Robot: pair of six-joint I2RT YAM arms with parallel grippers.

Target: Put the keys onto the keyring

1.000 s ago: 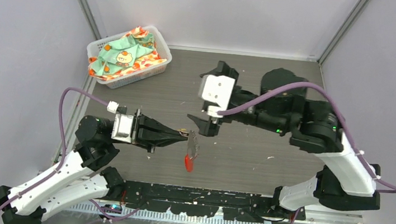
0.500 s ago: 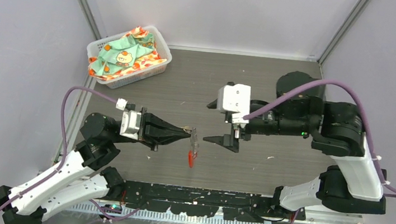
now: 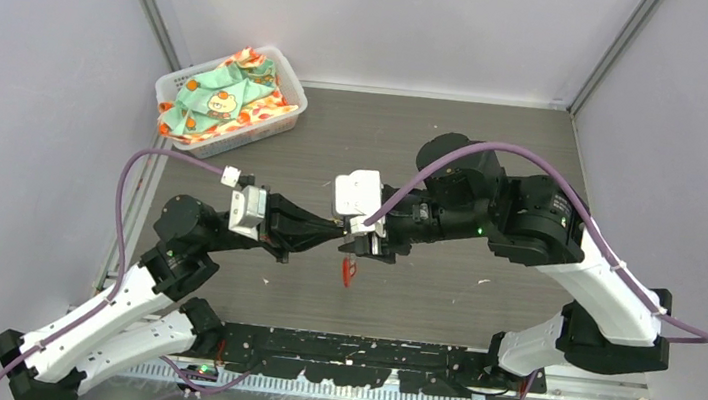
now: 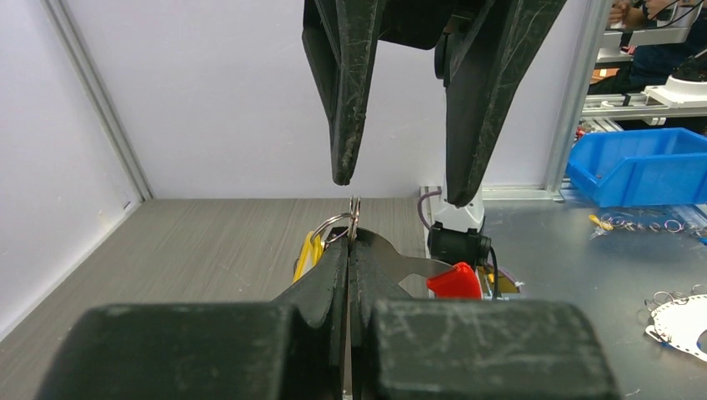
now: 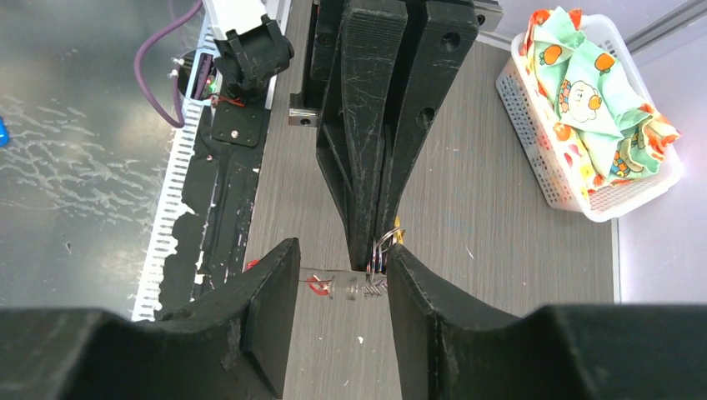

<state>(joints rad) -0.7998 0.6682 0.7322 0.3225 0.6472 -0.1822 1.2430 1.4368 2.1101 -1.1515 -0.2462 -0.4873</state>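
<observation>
Now the left gripper (image 4: 351, 242) is pinched tight on the keyring (image 4: 353, 218) up in the air, the red key (image 3: 349, 272) hangs under it, the yellow key (image 4: 309, 254) sits beside it, and the right gripper (image 5: 340, 258) is partly open around them, so little seems left.

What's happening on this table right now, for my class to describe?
The left hand is shut on a thin metal keyring, held above the table. A red-headed key and a yellow one hang beside it; whether they are threaded on is unclear. The right hand is open, its fingers straddling the left hand's tips and the ring.
</observation>
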